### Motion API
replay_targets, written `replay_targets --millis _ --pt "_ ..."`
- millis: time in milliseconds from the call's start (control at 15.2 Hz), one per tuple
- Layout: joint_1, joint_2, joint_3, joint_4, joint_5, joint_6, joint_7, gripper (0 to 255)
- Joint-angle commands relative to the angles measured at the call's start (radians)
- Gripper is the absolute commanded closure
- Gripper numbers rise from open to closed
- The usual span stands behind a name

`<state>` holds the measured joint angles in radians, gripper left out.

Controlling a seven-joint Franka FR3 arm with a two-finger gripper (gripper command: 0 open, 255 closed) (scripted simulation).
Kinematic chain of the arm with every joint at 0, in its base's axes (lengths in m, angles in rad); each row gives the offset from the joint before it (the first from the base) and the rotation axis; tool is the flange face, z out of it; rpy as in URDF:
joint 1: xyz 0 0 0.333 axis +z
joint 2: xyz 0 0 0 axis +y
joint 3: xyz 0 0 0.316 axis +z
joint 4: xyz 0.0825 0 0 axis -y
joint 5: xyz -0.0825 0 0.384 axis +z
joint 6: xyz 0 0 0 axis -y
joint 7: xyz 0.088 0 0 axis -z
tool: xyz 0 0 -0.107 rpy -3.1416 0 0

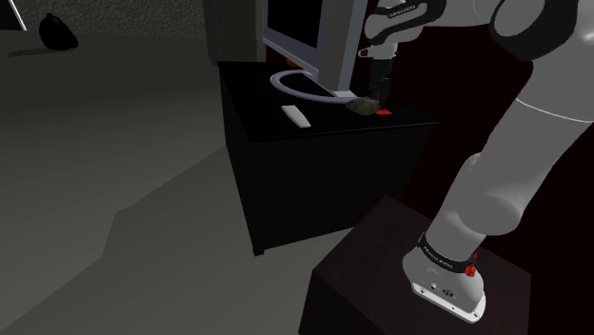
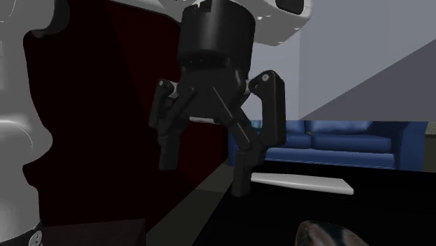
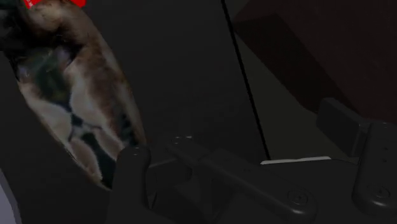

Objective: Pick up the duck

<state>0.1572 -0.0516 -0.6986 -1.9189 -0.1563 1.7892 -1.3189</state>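
The duck (image 1: 362, 105) is a small brown mottled shape with a red patch beside it, lying on the black cabinet (image 1: 314, 181) near the monitor's foot. My black gripper (image 1: 379, 88) hangs just above it, slightly toward the shoulder view's right. The second exterior view has the gripper (image 2: 205, 178) open, its fingers (image 2: 168, 147) well apart, and the duck (image 2: 327, 235) low at the bottom edge. In the wrist view the duck (image 3: 70, 95) lies outside the near finger (image 3: 129, 184), not between the two, and the gripper (image 3: 254, 181) holds nothing.
A monitor (image 1: 305, 38) on a curved white foot stands at the cabinet's back, with a flat white bar (image 1: 296, 115) in front of it. The arm's dark stand (image 1: 381, 266) is at lower right. A blue sofa (image 2: 349, 140) sits far behind.
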Motion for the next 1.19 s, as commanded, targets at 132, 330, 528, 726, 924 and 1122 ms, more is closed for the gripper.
replay_targets --millis 132,330,528,726,924,1122 --pt "-0.028 0.186 -0.028 0.136 0.101 0.040 -0.215 0" --pt "-0.076 0.323 -0.015 0.259 0.179 0.048 -0.352 0" --pt "-0.125 0.429 0.010 0.371 0.233 0.043 -0.448 0" --pt "-0.124 0.435 0.013 0.338 0.237 0.080 -0.447 0" --pt "-0.121 0.444 0.013 0.307 0.244 0.117 -0.448 0" --pt "-0.116 0.451 0.009 0.293 0.250 0.136 -0.450 0"
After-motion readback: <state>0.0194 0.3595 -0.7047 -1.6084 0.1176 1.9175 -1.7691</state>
